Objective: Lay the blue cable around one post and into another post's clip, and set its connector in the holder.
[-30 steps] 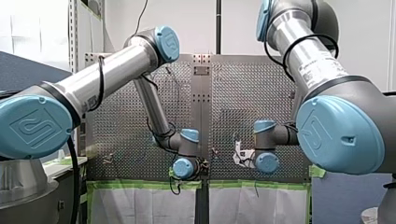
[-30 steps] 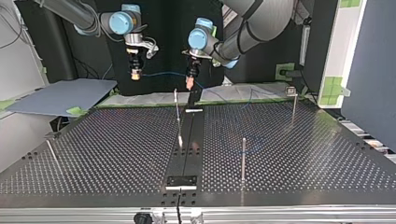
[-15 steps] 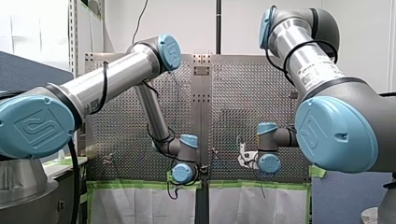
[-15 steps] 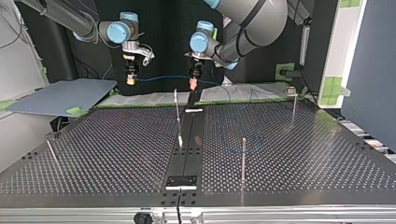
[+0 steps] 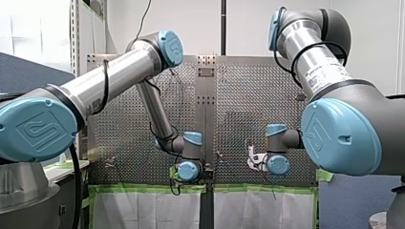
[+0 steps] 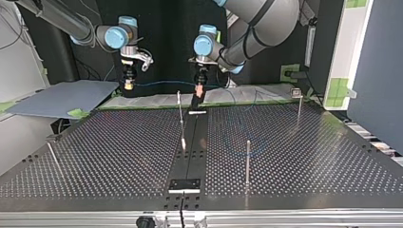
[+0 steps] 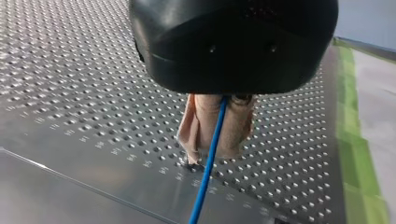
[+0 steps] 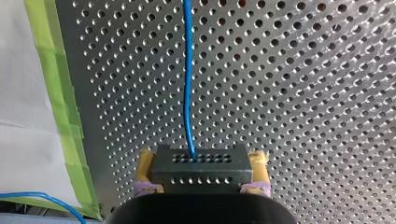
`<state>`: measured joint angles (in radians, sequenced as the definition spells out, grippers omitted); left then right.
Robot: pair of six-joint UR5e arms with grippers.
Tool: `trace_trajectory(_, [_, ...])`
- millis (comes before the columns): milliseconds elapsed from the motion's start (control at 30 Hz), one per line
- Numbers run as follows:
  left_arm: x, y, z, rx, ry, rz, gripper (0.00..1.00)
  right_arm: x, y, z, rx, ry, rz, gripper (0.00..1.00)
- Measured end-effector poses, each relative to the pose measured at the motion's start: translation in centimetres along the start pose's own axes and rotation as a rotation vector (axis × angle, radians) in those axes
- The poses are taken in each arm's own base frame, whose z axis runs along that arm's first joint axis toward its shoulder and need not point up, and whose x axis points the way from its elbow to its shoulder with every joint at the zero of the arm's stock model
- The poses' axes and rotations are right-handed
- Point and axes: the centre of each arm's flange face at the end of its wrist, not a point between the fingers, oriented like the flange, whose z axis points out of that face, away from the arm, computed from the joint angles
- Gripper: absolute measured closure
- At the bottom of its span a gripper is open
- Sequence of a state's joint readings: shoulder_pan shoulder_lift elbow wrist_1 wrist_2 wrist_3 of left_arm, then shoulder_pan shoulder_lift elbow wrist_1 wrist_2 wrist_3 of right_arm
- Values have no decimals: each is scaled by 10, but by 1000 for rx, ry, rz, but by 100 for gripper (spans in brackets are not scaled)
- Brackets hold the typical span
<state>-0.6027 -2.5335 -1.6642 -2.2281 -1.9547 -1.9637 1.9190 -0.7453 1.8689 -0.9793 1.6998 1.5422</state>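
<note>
We work in a robotics lab: two industrial arms (image 5: 119,71) reach toward an upright perforated metal board (image 6: 294,156) with thin steel posts (image 6: 247,161) sticking out of it, green tape (image 5: 143,188) along the board's edge, and white walls (image 5: 363,28) beyond the board.

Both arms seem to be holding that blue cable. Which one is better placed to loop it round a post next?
Probably left: the left jaws pinch the cable close to the middle post in the top view, while the right jaws hold the connector farther from it.
</note>
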Motion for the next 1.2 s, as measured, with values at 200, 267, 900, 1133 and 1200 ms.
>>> trace_trajectory(200, [-8, -6, 1, 12, -15, 0, 100, 1, 3, 3, -5, -7, -8, 100])
trace_trajectory(267, [-9, -7, 2, 18, -21, -2, 100, 2, 4, 5, -10, -9, -9, 100])
trace_trajectory(900, [8, -2, 9, 75, -39, -21, 100, 8, 25, 20, -46, -6, -13, 100])
trace_trajectory(1133, [2, -8, 19, 97, -53, -31, 100, 10, 28, 24, -47, -2, -16, 100])
trace_trajectory(1200, [0, -10, 22, 104, -57, -31, 100, 10, 29, 24, -45, 0, -15, 100])
